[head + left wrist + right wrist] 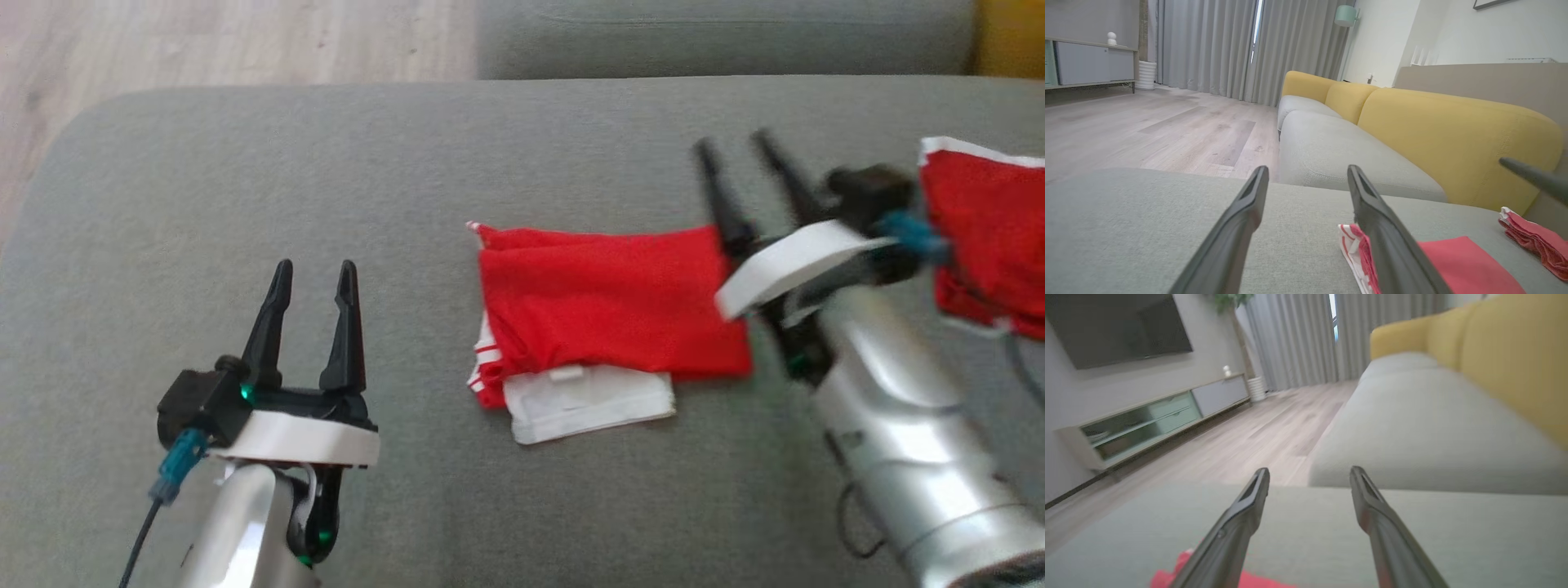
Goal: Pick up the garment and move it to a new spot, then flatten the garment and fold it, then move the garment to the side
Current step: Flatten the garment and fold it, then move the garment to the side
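One broad grey cushion (245,163), woven and matte, rounded at its far left corner: wide bare room is left over its left half and along its far edge. One strip of pale wood floor (204,41) is seen beyond the far left edge. One further grey seat (718,33) is set just past the far edge, and yellow backrests (1453,134) are seen behind it in the left wrist view.

One garment (604,302), red and finely textured, folded to a rough rectangle, is laid flat near the cushion's middle. A white panel (588,404) and red-and-white striped trim are shown at its near left corner. One second red cloth (992,237), white-edged, is bunched at the right, apart from the garment; the silver right forearm is placed between the two.

One right claw (732,143), blurred, is held at the garment's right edge, fingers apart, nothing gripped. One left claw (316,268) is held well left of the garment, fingers apart, empty.
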{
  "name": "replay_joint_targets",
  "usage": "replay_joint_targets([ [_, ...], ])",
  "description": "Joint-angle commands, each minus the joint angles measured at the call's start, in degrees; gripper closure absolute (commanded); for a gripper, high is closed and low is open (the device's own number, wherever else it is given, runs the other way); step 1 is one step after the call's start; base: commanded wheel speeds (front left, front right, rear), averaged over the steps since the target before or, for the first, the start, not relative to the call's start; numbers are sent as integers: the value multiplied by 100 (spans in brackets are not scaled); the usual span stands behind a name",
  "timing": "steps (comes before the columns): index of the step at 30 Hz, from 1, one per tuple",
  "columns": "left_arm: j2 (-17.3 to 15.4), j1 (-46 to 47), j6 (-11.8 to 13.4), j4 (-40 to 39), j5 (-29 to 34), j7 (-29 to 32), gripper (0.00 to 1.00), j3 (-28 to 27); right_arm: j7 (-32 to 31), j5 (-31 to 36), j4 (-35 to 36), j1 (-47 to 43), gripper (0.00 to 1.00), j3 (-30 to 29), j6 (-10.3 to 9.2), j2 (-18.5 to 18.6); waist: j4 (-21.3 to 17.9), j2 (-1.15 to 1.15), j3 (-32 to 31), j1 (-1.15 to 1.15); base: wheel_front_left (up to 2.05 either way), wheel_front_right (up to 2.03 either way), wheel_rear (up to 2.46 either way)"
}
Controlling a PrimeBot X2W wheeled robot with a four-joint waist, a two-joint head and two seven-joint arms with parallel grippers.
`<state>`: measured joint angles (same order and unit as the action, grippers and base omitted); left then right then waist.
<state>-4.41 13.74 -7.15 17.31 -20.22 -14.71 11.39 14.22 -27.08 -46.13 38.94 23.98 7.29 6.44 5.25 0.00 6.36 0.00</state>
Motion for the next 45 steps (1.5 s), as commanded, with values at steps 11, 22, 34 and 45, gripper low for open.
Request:
replay_joint_targets([
  [11,40,-22,-29,-317,147,-29,0,-384,77,2035,2091,-1685,0,-1831,20,-149,-486,0,-140,0,0,0,0],
  [22,126,-232,-32,-385,263,-29,0,-590,77,2140,2718,-2430,0,-2148,20,-353,-531,0,-135,0,0,0,0],
  [34,143,-44,-33,-436,301,-29,0,-384,-41,2215,2455,-2084,0,-2017,20,-356,-283,0,194,0,0,0,0],
  [45,149,201,-34,-354,246,-29,0,-142,-904,1811,1239,-1570,0,-1625,20,-356,108,0,571,0,0,0,0],
])
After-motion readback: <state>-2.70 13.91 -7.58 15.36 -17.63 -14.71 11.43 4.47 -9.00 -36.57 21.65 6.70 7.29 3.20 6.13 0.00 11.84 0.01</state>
